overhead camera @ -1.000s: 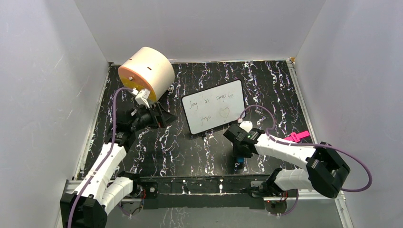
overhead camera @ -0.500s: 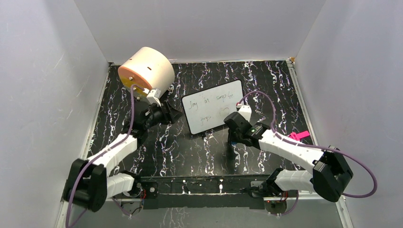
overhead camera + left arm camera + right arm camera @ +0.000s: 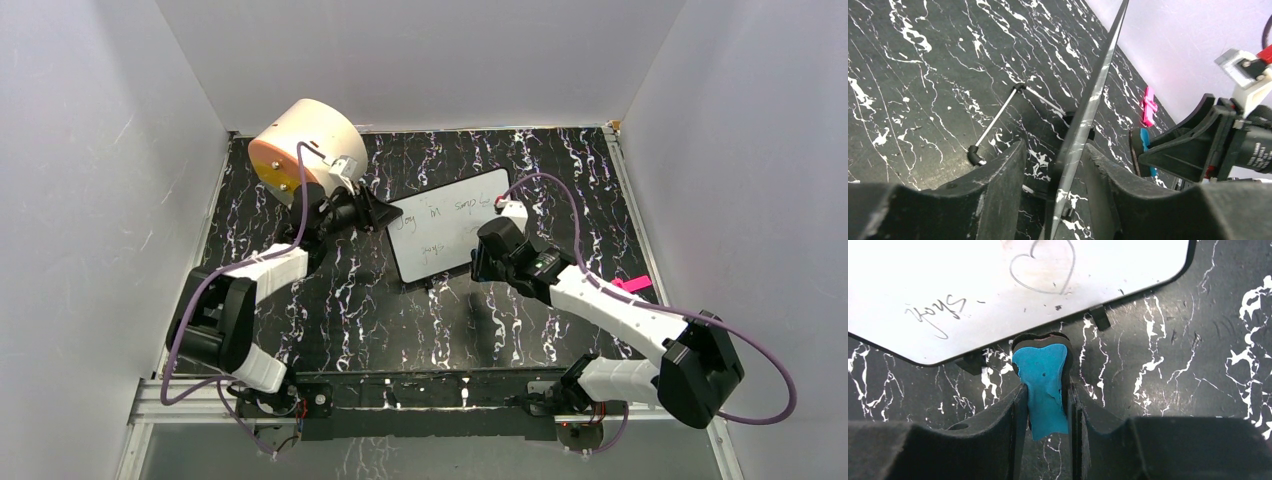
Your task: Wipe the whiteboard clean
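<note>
The whiteboard [image 3: 445, 235] lies tilted mid-table, with faint handwriting and a drawn heart [image 3: 1045, 270] on it. My left gripper [image 3: 385, 217] is at the board's left edge. In the left wrist view that thin edge [image 3: 1093, 95] runs between the jaws of this gripper [image 3: 1055, 147], open, with a gap showing on the left side. My right gripper [image 3: 1046, 387] is shut on a blue eraser [image 3: 1042, 382] with a black pad. The eraser's tip sits just at the board's near edge [image 3: 998, 347], below the heart. From above, the right gripper [image 3: 484, 262] covers the board's lower right corner.
A large cream cylinder with an orange face [image 3: 305, 150] stands at the back left, just behind the left wrist. A pink clip [image 3: 630, 287] lies at the right wall. A thin wire leg [image 3: 998, 117] sticks out behind the board. White walls close in three sides.
My left arm reached forward and right to the board's left edge while its jaws narrowed around it. The right arm carried the eraser from the front up to the board's near edge.
</note>
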### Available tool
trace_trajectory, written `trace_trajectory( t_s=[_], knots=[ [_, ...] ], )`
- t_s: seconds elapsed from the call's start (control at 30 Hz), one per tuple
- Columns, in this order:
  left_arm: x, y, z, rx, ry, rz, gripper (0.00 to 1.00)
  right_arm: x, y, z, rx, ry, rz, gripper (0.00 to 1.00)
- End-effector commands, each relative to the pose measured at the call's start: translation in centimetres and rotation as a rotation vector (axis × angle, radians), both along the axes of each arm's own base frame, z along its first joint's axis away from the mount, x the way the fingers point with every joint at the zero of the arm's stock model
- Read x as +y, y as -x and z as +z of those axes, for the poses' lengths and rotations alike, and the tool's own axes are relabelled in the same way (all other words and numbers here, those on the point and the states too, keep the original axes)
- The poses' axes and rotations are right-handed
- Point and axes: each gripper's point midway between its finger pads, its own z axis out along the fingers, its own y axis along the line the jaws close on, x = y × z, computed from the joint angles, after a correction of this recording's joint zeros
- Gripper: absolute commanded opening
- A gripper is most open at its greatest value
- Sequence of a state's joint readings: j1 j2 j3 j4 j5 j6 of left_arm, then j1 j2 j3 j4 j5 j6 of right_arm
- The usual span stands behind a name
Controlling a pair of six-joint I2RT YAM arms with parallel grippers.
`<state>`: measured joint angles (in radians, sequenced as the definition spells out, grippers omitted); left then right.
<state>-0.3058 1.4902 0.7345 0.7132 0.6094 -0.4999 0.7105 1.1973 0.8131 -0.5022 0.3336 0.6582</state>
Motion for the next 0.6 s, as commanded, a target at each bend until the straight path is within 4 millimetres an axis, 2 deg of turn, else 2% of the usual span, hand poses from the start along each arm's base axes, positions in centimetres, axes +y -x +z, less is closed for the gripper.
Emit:
trace_trajectory(
  t_s=[0.0,0.23,0.37,0.57],
  knots=[
    [-0.4,-0.7,2.2,-0.084,0.031,-0.058,0.41,2.0,-2.5,3.7,-0.114,-0.063,0.035,0.29],
    [1.0,-0.4,2.6,-0.095,0.084,-0.057,0.39,3.4,-4.5,6.3,-0.238,-0.066,0.114,0.28],
    [0.7,0.1,3.0,-0.101,0.111,-0.102,0.42,4.2,-5.7,7.4,-0.298,-0.065,0.14,0.28],
    [0.5,0.7,1.9,-0.08,0.107,-0.132,0.33,5.3,-6.8,7.9,-0.324,-0.069,0.161,0.27]
  ],
)
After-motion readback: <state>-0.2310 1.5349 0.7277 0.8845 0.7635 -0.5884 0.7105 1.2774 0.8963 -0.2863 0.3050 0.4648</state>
